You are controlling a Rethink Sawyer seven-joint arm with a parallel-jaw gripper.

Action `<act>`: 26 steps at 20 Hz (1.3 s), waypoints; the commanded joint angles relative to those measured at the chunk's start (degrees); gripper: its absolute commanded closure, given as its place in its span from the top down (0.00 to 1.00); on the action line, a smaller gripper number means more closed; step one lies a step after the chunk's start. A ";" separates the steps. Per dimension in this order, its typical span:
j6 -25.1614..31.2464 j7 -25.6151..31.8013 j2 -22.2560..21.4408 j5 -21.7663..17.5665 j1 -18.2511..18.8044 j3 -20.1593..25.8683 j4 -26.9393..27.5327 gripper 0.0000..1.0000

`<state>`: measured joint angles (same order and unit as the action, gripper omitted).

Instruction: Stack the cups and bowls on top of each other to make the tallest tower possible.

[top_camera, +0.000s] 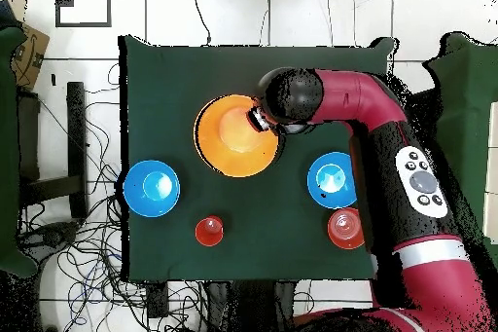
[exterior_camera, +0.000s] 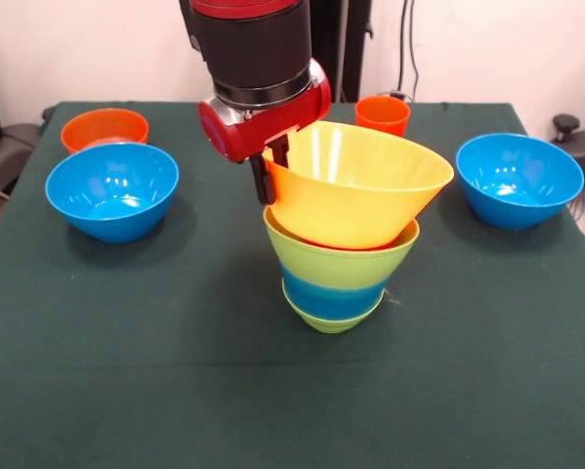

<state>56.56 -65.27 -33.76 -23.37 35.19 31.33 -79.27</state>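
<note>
The tower (exterior_camera: pixel 336 278) stands mid-table: a small green bowl at the bottom, then a blue band, a lime green bowl (exterior_camera: pixel 339 259), and the largest yellow bowl (exterior_camera: pixel 360 191) on top, tilted. A thin red edge shows under the yellow bowl. My gripper (exterior_camera: pixel 270 168) is shut on the yellow bowl's rim on its left side. In the overhead view the yellow bowl (top_camera: pixel 233 138) hides the tower and the gripper (top_camera: pixel 261 119) sits at its rim. An orange cup (exterior_camera: pixel 382 114) stands behind the tower. The yellow-green cup is out of view.
A blue bowl (exterior_camera: pixel 111 189) and an orange bowl (exterior_camera: pixel 104 129) sit at the left, and another blue bowl (exterior_camera: pixel 519 179) at the right. The overhead view shows the blue bowls (top_camera: pixel 151 188) (top_camera: pixel 332 179), the orange cup (top_camera: pixel 209 231) and the orange bowl (top_camera: pixel 345 228). Green cloth covers the table (exterior_camera: pixel 175 391).
</note>
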 commanded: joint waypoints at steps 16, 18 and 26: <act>-3.77 -3.01 5.18 -1.49 -0.25 -1.64 -4.14 0.00; -3.93 -3.15 5.28 -1.70 -0.42 -1.79 -4.03 0.00; -4.80 -3.47 5.06 -2.20 -0.52 -2.11 -4.82 0.00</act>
<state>56.03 -65.27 -33.72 -23.34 35.65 31.33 -80.15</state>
